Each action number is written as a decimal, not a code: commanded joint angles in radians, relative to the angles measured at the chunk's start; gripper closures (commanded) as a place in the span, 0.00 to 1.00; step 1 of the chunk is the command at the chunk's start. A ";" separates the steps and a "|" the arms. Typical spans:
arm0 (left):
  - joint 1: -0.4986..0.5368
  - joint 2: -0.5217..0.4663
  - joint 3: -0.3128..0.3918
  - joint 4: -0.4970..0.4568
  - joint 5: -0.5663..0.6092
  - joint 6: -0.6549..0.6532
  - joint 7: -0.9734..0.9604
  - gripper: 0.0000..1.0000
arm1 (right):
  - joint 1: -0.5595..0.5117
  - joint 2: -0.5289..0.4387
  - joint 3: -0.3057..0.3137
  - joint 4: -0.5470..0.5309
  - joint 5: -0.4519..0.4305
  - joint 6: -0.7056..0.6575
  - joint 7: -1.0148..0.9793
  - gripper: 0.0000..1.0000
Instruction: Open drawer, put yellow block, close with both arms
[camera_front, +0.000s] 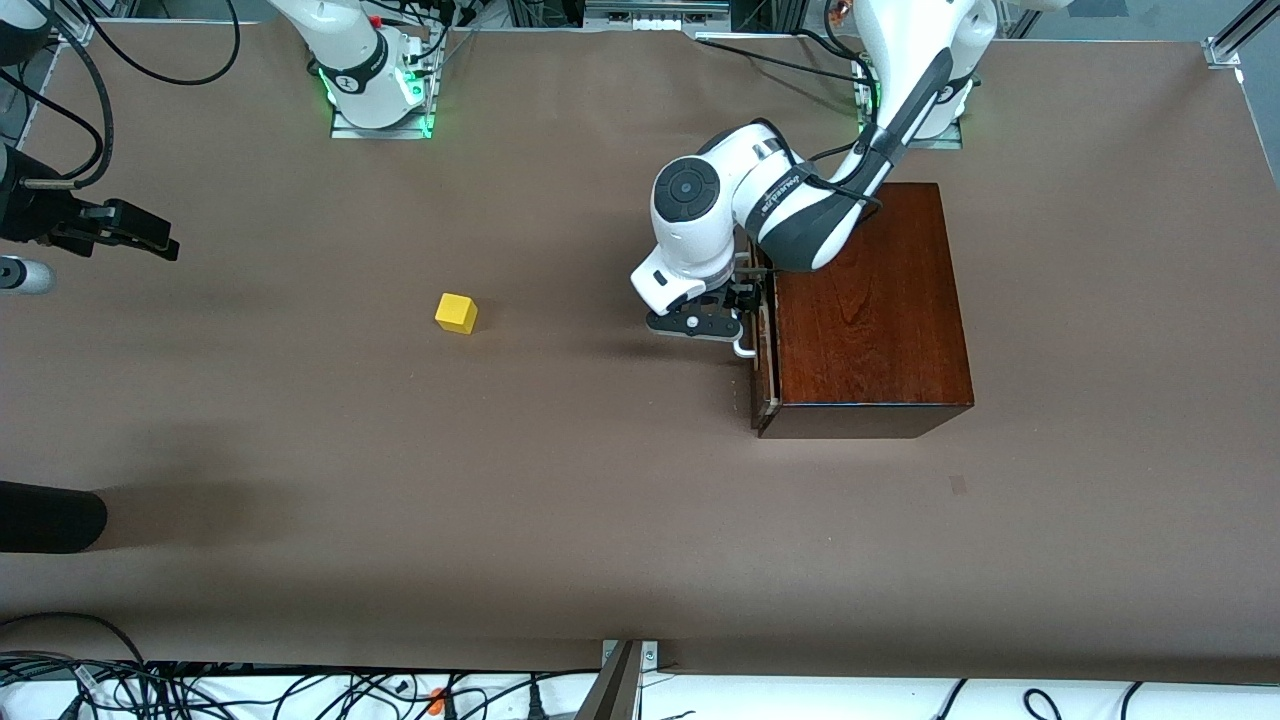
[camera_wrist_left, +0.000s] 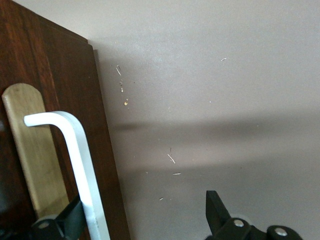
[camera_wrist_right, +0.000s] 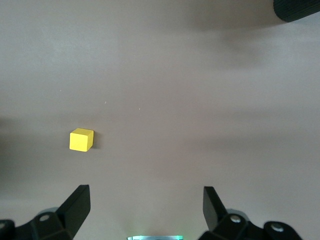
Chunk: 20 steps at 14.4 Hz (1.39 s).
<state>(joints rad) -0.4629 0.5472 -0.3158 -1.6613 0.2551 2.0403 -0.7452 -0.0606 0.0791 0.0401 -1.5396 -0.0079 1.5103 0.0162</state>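
Both grippers gape: left gripper (camera_wrist_left: 145, 220) astride the drawer (camera_front: 764, 330) handle (camera_wrist_left: 75, 155) (half hidden), right gripper (camera_wrist_right: 145, 207) waiting.

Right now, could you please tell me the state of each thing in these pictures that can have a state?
drawer: nearly shut, front only slightly out of the wooden box.
handle: between the left gripper's open fingers, not yet clamped.
yellow block: lying free on the table, not held.
left gripper: open, at the drawer's front.
right gripper: open, empty, up over the table at the right arm's end.
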 joint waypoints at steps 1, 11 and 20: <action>-0.026 0.045 -0.002 0.032 -0.003 0.116 -0.011 0.00 | -0.016 0.011 0.015 0.029 -0.004 -0.015 -0.018 0.00; -0.062 0.059 -0.002 0.075 -0.005 0.116 -0.060 0.00 | -0.016 0.011 0.015 0.029 -0.004 -0.015 -0.018 0.00; -0.105 0.132 -0.002 0.166 -0.005 0.116 -0.109 0.00 | -0.016 0.011 0.014 0.029 -0.004 -0.015 -0.018 0.00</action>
<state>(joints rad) -0.5499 0.6051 -0.3055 -1.5634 0.2640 2.0975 -0.8223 -0.0606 0.0792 0.0401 -1.5396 -0.0079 1.5103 0.0161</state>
